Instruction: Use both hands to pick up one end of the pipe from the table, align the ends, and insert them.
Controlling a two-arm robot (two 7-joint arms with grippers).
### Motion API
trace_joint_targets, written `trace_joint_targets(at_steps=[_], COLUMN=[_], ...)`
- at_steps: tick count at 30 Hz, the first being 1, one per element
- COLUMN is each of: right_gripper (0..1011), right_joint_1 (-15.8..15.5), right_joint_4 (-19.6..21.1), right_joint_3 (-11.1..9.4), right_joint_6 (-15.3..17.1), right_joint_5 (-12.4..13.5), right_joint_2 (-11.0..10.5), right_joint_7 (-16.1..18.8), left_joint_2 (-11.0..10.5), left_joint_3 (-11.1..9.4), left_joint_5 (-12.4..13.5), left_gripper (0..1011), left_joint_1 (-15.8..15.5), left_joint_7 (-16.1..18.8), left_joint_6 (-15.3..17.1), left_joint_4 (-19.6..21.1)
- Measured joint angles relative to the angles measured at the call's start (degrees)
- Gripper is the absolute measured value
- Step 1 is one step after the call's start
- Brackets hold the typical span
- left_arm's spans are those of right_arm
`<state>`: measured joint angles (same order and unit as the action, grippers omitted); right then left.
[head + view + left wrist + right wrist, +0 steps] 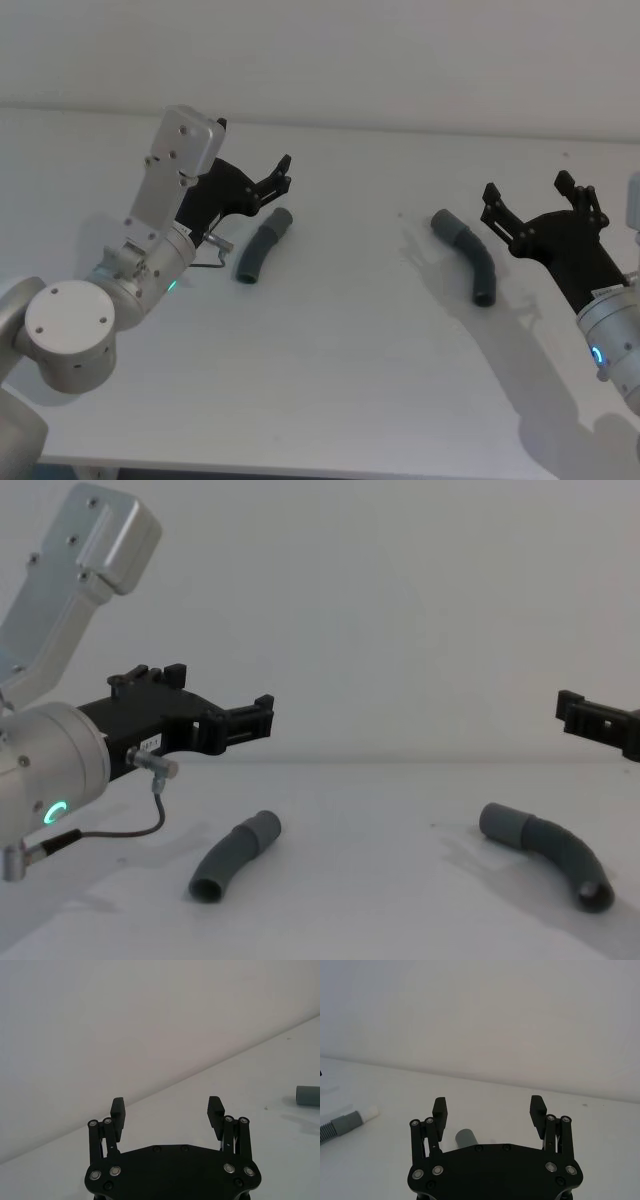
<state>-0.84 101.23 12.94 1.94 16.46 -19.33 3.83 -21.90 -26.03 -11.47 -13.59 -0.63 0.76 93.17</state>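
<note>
Left gripper: my fingers are spread and hold nothing, raised over the table, just beside the left hose piece.
Right gripper: my fingers are spread and empty, raised near the right hose piece.
Hose pieces: both lie flat on the table, well apart, unjoined.

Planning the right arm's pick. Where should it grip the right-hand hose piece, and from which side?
Probably just behind the inner cuff of the right hose piece, on the bend, so the mouth stays free for mating. It lies flat on the table, so come from above, fingers straddling the tube. The right gripper, open, is beside it.
</note>
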Motion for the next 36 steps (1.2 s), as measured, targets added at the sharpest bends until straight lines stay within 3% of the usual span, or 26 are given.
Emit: trace_joint_targets(at_steps=[25,32,36], right_gripper=[1004,1004,1004], right_joint_1=[0.0,0.0,0.0], right_joint_4=[0.0,0.0,0.0], right_joint_3=[0.0,0.0,0.0], right_joint_6=[0.0,0.0,0.0], right_joint_5=[0.0,0.0,0.0], right_joint_2=[0.0,0.0,0.0], right_joint_7=[0.0,0.0,0.0], left_joint_2=[-0.2,-1.2,-2.2], left_joint_3=[0.1,0.5,1.0], left_joint_5=[0.0,-0.6,-1.2], left_gripper=[1001,1001,1001], left_joint_1=[0.2,1.3,2.4], left_joint_7=[0.0,-0.5,-0.8], left_joint_6=[0.8,4.9,9.0], left_joint_4=[0.5,3.0,5.3])
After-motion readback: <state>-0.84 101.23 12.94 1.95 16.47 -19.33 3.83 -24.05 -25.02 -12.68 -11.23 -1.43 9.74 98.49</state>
